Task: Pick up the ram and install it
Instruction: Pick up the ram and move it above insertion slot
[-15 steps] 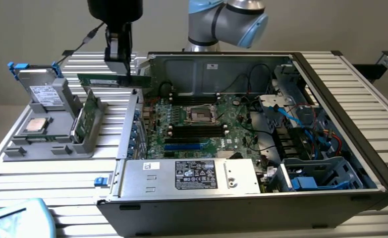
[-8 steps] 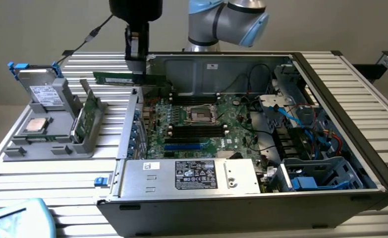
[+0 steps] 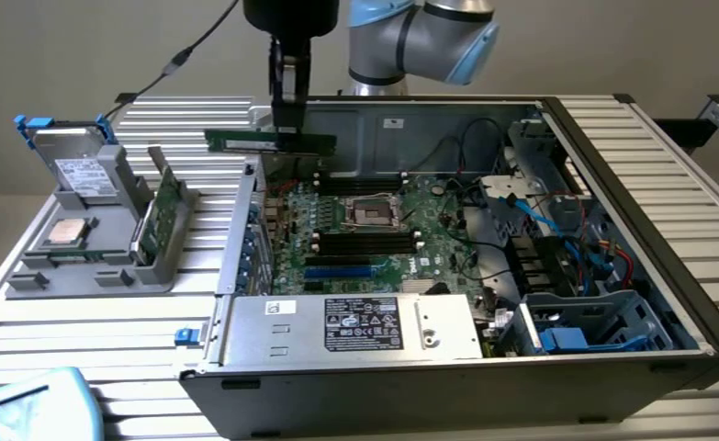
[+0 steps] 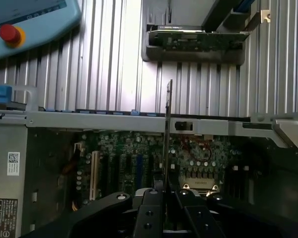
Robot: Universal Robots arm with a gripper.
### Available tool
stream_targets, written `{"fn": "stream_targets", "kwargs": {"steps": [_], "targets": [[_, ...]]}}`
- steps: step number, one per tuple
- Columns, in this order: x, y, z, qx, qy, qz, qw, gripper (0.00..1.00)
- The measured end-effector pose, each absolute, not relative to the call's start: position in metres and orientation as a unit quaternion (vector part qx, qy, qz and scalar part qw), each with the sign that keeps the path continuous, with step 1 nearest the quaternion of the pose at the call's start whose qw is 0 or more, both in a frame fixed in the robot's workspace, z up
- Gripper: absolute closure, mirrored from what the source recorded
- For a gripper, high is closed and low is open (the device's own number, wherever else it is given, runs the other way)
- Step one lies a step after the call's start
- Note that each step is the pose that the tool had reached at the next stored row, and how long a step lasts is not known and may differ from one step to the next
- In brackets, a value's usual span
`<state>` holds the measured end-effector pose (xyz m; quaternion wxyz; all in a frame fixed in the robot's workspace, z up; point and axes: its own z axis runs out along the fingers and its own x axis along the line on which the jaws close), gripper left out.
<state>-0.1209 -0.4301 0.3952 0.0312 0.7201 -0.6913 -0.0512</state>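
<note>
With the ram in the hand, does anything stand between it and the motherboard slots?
Nothing visible does. The hand holds the ram above the open case's side wall; the black slots beside the processor socket lie uncovered inside.

Tool (image 3: 288,130) pointing straight down, fingers (image 4: 150,202) apparently pinched shut.

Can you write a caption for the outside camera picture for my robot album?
The pincer holds the ram level over the open computer.
</note>
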Motion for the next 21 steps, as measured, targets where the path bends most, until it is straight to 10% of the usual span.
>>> {"fn": "stream_targets", "kwargs": {"steps": [21], "targets": [[-0.065,-0.424,0.395,0.722,-0.69,-0.047,-0.009,0.86]]}}
